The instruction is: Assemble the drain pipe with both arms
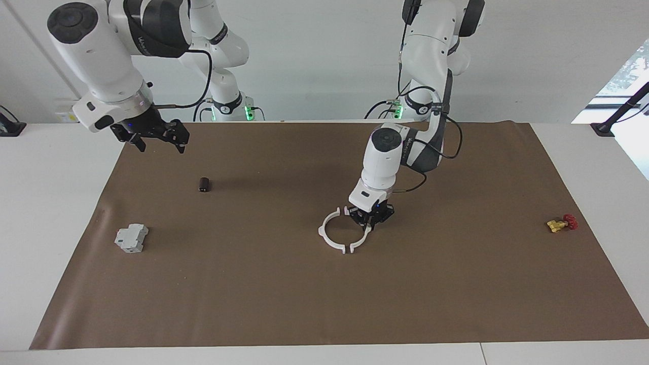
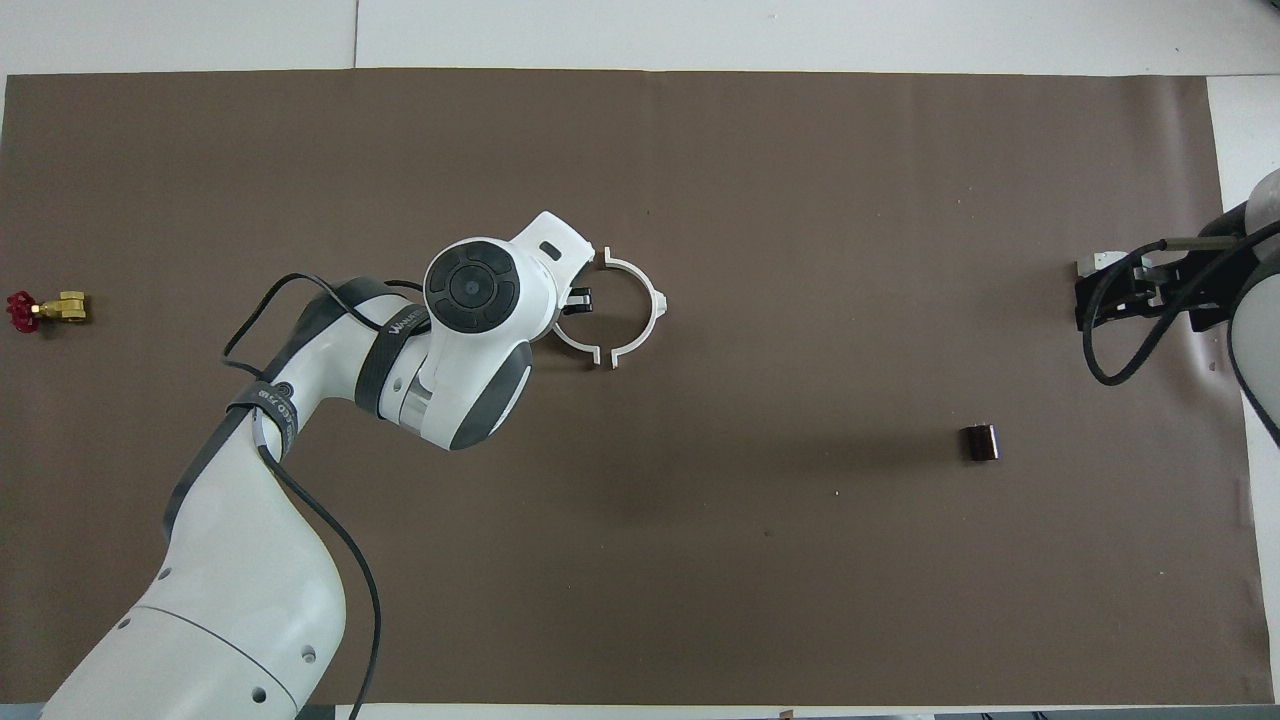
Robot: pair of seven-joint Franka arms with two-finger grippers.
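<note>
The drain pipe lies as two white half-ring arcs facing each other in a near-closed ring in the middle of the brown mat. The arc toward the right arm's end [image 1: 322, 231] [image 2: 657, 305] lies free. My left gripper [image 1: 369, 223] [image 2: 580, 298] is down at the mat and shut on the other arc [image 1: 361, 242] [image 2: 575, 345], whose upper part it hides. Small gaps show between the arcs' end tabs. My right gripper [image 1: 159, 144] [image 2: 1090, 295] waits open and empty, raised over the mat's edge at the right arm's end.
A grey boxy block [image 1: 131, 238] [image 2: 1100, 264] lies at the right arm's end, half covered by the right gripper in the overhead view. A small dark cylinder [image 1: 204, 184] [image 2: 979, 442] lies nearer to the robots. A brass valve with a red handle [image 1: 562, 223] [image 2: 45, 308] lies at the left arm's end.
</note>
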